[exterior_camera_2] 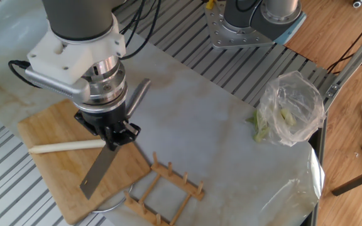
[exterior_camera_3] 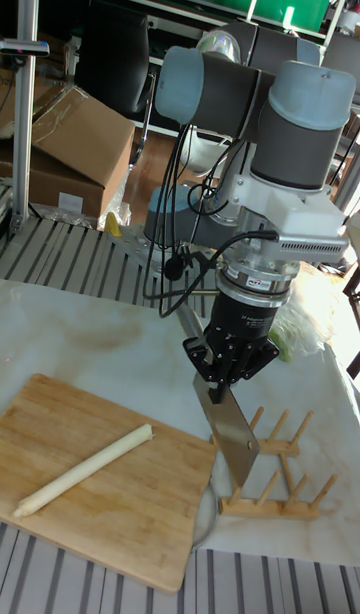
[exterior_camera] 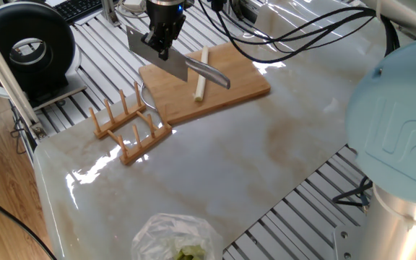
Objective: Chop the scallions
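One whole scallion [exterior_camera: 201,72] [exterior_camera_2: 68,146] [exterior_camera_3: 85,469], a thin pale stalk, lies uncut on the wooden cutting board [exterior_camera: 230,90] [exterior_camera_2: 49,176] [exterior_camera_3: 110,514]. My gripper [exterior_camera: 161,42] [exterior_camera_2: 115,134] [exterior_camera_3: 232,371] is shut on a cleaver, gripping it by the blade. The blade [exterior_camera: 157,58] [exterior_camera_2: 99,177] [exterior_camera_3: 236,436] hangs in the air over the board's edge, beside the scallion's near end and apart from it. Behind the gripper, the steel handle [exterior_camera: 209,74] [exterior_camera_2: 137,96] sticks out.
A wooden peg rack [exterior_camera: 128,126] [exterior_camera_2: 165,186] [exterior_camera_3: 275,489] stands on the marble table just off the board. A clear plastic bag [exterior_camera: 175,242] [exterior_camera_2: 288,113] with green bits lies further off. A black round device [exterior_camera: 31,47] sits beyond the table's edge.
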### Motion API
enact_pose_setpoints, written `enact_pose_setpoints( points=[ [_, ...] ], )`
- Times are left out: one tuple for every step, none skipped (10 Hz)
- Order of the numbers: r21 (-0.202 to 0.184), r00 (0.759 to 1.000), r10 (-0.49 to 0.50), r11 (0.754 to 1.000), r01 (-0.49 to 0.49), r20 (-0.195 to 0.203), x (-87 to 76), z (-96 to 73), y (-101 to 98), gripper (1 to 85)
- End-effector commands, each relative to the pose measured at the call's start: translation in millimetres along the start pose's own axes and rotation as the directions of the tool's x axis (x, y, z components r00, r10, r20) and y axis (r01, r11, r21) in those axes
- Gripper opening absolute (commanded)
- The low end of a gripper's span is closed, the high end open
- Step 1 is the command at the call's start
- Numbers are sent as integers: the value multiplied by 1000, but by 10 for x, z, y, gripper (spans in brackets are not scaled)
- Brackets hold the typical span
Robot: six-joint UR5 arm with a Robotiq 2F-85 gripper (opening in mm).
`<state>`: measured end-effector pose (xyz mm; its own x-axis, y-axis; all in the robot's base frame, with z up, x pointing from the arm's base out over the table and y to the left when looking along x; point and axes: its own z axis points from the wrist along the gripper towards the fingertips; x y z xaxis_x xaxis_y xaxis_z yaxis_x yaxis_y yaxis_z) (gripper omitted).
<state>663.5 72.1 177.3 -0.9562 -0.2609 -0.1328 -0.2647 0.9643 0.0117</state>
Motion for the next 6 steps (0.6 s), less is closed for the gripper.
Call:
enact_pose_setpoints(
  points=[
    [22,999,29,999,-29,-31,87,-7,-75,13],
    [40,998,49,998,-48,-37,107,-9,-119,13],
    [63,999,27,998,-24,-46,127,-13,-179,13],
    [35,999,2,999,-1,-42,128,-29,-195,13],
    [19,999,-26,999,26,-31,134,-71,-342,13],
    [18,999,-43,999,43,-13,135,-86,-505,13]
  ],
)
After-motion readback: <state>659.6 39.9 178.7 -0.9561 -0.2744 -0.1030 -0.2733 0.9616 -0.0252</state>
